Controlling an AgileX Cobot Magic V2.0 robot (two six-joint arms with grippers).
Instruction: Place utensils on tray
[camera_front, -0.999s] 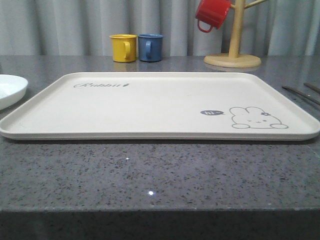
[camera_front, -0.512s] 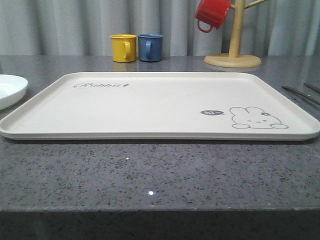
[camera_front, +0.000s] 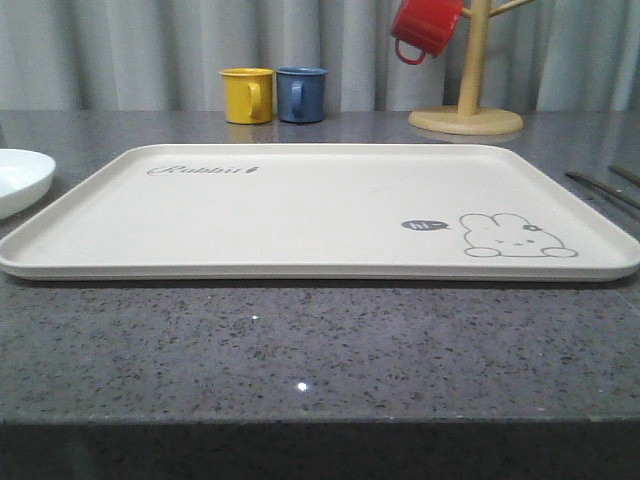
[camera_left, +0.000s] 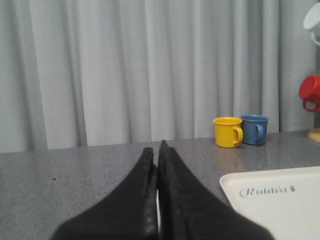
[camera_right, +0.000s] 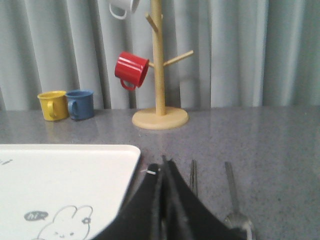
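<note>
Resting flat: cream tray, grey rabbit print, bare surface.

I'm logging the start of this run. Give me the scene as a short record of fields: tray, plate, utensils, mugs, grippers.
tray: cream, rabbit drawing, nothing on it
plate: white, on the table left of the tray, apart from it
utensils: metal handles on the table right of the tray, none on the tray; types hard to tell
mugs: yellow mug and blue mug side by side behind the tray; red mug hanging on the wooden stand
left gripper: shut, empty
right gripper: shut, empty
</note>
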